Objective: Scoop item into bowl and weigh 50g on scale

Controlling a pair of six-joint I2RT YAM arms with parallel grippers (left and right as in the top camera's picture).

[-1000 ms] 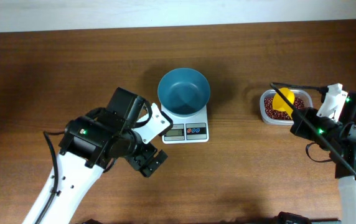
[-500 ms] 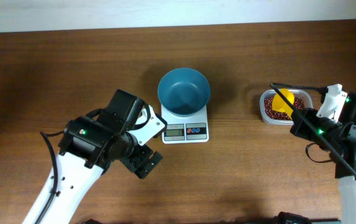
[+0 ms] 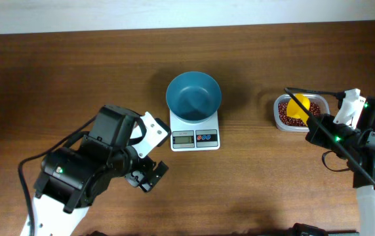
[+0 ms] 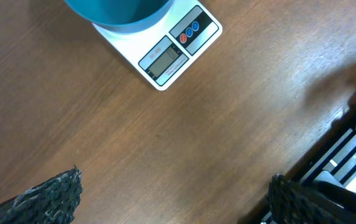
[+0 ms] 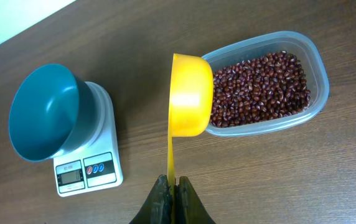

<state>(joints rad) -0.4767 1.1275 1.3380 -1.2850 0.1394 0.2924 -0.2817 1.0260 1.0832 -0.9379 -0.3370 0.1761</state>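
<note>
Right wrist view: the right gripper (image 5: pixel 172 190) pinches the scoop (image 5: pixel 190 93) at the beans (image 5: pixel 259 87). The bowl (image 5: pixel 41 112) on the scale (image 5: pixel 97 168) is empty, so all weighing remains. The left gripper (image 4: pixel 175 185) is spread.

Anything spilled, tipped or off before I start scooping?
Nothing stands out. The bowl sits upright and empty on the scale. The beans are all inside their container, with none on the table. The right gripper is shut on the scoop.
</note>
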